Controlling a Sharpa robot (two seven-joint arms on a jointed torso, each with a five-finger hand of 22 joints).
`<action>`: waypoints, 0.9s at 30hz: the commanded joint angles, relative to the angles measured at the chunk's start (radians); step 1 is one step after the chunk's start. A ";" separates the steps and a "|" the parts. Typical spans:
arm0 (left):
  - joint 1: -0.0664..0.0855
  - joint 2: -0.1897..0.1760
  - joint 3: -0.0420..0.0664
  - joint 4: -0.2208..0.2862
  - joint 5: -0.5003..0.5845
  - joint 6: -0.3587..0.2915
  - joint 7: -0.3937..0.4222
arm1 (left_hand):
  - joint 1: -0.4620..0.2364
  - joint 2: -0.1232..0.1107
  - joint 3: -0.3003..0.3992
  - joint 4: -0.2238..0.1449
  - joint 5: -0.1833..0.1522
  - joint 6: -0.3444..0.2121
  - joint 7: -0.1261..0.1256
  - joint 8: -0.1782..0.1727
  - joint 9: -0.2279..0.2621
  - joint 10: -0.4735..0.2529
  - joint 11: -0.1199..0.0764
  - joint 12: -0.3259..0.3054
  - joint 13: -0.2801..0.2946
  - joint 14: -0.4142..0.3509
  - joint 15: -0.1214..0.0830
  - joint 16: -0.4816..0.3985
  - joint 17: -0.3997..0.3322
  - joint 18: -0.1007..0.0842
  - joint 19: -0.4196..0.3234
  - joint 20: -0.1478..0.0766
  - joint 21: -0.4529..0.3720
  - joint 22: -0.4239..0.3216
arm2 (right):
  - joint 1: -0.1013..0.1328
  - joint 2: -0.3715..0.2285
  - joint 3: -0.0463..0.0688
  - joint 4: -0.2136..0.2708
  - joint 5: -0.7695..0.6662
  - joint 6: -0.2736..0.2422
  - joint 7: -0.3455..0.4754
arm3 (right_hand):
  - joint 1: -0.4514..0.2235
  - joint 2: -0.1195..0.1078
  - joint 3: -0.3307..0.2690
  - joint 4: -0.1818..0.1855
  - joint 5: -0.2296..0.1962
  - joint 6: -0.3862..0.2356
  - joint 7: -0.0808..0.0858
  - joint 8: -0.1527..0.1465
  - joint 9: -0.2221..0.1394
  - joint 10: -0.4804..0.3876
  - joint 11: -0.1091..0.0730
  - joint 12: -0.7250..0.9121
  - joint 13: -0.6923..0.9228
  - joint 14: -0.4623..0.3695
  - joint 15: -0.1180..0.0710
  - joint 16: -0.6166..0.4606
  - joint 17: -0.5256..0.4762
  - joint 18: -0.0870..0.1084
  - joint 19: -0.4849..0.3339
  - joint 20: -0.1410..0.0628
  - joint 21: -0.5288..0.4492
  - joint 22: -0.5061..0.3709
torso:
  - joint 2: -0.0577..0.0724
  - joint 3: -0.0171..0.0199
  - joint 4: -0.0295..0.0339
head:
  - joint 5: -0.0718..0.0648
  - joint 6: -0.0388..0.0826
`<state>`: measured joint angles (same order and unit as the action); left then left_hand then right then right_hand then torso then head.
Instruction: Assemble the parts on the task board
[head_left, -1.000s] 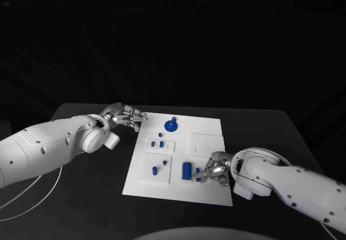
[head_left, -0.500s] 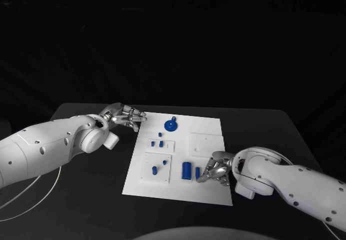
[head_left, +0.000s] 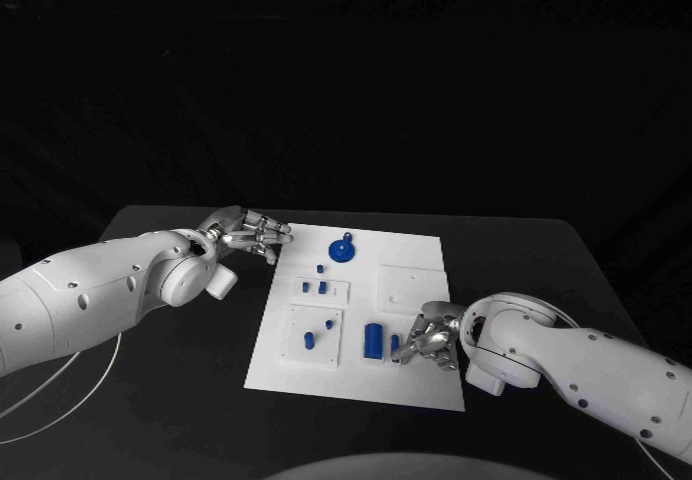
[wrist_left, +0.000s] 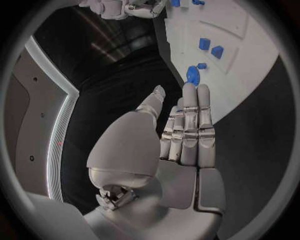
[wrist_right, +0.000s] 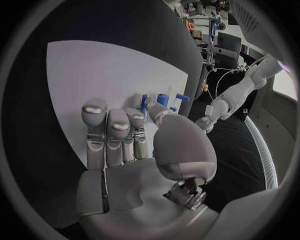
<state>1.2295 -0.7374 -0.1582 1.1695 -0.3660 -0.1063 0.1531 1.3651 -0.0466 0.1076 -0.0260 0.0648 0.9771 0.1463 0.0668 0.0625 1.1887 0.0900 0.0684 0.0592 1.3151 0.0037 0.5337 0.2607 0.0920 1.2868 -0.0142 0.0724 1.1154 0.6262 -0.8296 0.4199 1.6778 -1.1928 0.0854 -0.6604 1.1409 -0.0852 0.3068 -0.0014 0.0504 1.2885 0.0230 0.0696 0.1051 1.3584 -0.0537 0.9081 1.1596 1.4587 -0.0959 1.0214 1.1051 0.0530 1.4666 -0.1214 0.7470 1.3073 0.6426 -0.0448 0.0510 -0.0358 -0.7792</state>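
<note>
- The head camera sits high and looks down and forward over the black desk (head_left: 173, 400), far enough back to take in the whole white task board (head_left: 361, 320) and both arms.
- The left wrist camera sits close behind the left hand (wrist_left: 181, 135), looking along its fingers (wrist_left: 199, 115) toward the board's edge (wrist_left: 250, 75); the right hand (wrist_left: 140, 7) shows far off at the rim.
- The right wrist camera sits close behind the right hand (wrist_right: 125, 145), facing across the board (wrist_right: 94, 75) toward the left arm (wrist_right: 240, 90).
- All three views share the board and its blue parts (head_left: 374, 341).
</note>
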 joint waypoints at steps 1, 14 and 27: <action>0.000 0.001 0.000 0.002 -0.001 0.012 0.002 | -0.003 0.003 -0.003 0.003 -0.004 -0.006 -0.002 -0.003 -0.001 -0.006 0.001 0.000 0.002 0.001 0.005 -0.004 0.001 -0.001 -0.004 0.002 0.003 -0.001 | -0.002 0.003 -0.001 -0.004 -0.006 0.001 -0.001 | -0.011 0.004 0.005 0.007 -0.002 -0.005 -0.001 -0.005 -0.005 0.005 -0.001 -0.007 0.001 0.003 -0.003 -0.001 0.001 -0.010 0.046 -0.003 -0.001 0.087 | -0.001 -0.0004 -0.0008 | 0.001 0.000; 0.000 0.003 0.000 -0.001 -0.001 0.008 0.007 | -0.004 0.003 -0.003 0.004 -0.004 -0.019 0.000 -0.005 -0.001 -0.007 0.001 0.000 0.002 0.002 0.005 -0.004 0.001 -0.001 -0.003 0.002 0.003 -0.002 | -0.002 0.002 -0.001 -0.019 -0.011 -0.001 0.002 | 0.014 0.003 0.025 -0.015 0.001 -0.004 -0.002 -0.005 0.000 0.006 -0.002 -0.001 0.005 0.005 -0.002 0.000 0.002 -0.009 0.046 0.000 0.001 0.087 | 0.000 0.0001 -0.0003 | -0.004 0.003; 0.000 0.005 0.000 -0.003 -0.001 0.003 0.014 | -0.006 0.003 -0.003 0.006 -0.004 -0.021 0.000 -0.004 -0.001 -0.005 0.001 0.000 0.002 0.002 0.005 -0.004 0.001 -0.001 -0.003 0.002 0.003 -0.002 | -0.002 -0.002 -0.002 -0.041 0.008 -0.052 0.040 | -0.040 -0.064 -0.100 0.102 0.029 -0.012 0.007 -0.005 0.011 0.001 0.005 -0.007 -0.004 0.001 0.000 -0.012 -0.012 -0.004 0.045 0.002 -0.010 0.084 | 0.000 -0.0001 0.0006 | -0.006 0.011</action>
<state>1.2295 -0.7350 -0.1589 1.1654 -0.3666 -0.1065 0.1538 1.3651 -0.0467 0.1050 -0.0234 0.0648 0.9627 0.1462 0.0668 0.0625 1.1887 0.0900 0.0684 0.0598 1.3151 0.0037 0.5337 0.2607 0.0919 1.2868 -0.0142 0.0724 1.1141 0.6282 -0.8275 0.4210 1.6472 -1.1871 0.0617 -0.6361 1.1004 -0.1398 0.2298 0.0851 0.0701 1.2877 0.0200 0.0711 0.1141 1.3582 -0.0537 0.9071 1.1570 1.4579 -0.0950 1.0129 1.0953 0.0531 1.4667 -0.1214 0.7406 1.3073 0.6427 -0.0447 0.0513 -0.0417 -0.7703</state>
